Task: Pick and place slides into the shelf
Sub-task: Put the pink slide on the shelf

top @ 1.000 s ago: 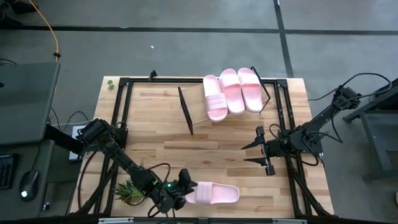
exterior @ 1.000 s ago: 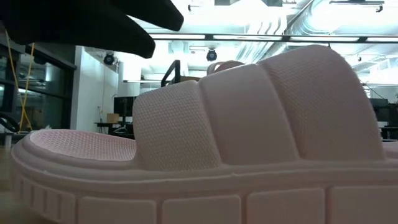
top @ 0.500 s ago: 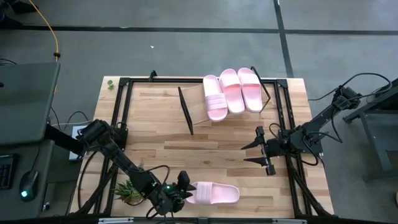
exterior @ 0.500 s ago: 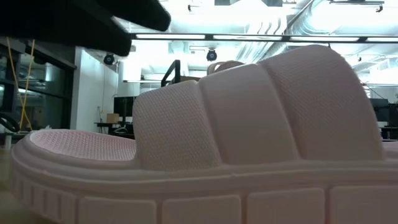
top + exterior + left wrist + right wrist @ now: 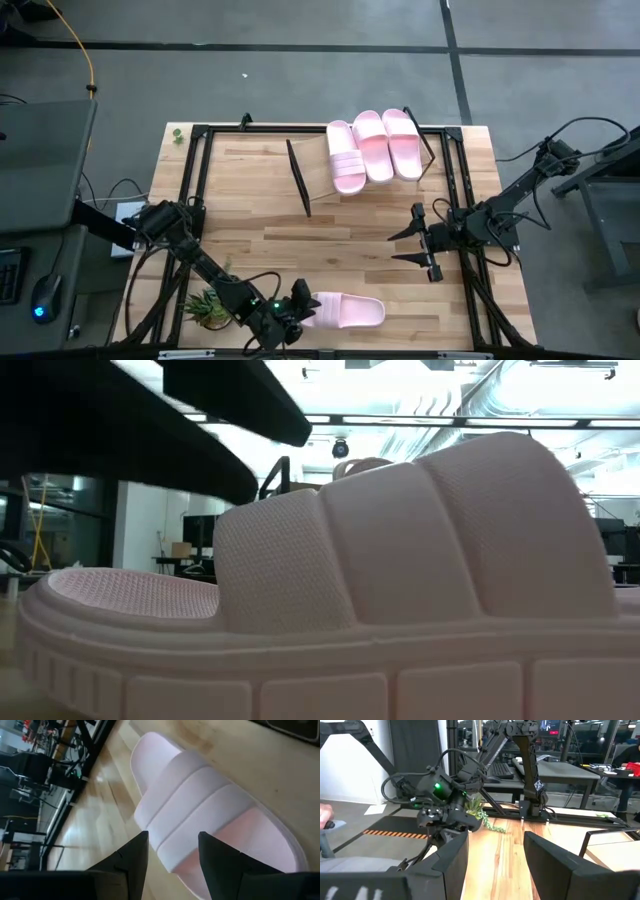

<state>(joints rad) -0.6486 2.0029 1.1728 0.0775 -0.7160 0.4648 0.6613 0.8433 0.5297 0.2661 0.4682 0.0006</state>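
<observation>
At the table's near edge the left gripper (image 5: 298, 305), jaws apart, has drawn slightly back off the toe end of the lone slide (image 5: 345, 311). Mid-table, the right gripper (image 5: 414, 246) stays open and empty. Farthest, three slides (image 5: 372, 148) lie on the shelf (image 5: 316, 170).

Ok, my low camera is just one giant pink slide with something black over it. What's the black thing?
Observer: That's the left gripper, at one end of the slide, jaws open, not squeezing it.
Operator: Where are the other slides?
Observer: Three slides lie side by side on the shelf, at the table's far side.
Operator: And the other arm?
Observer: The right gripper hovers over the table's right part, jaws open, holding nothing.
</observation>
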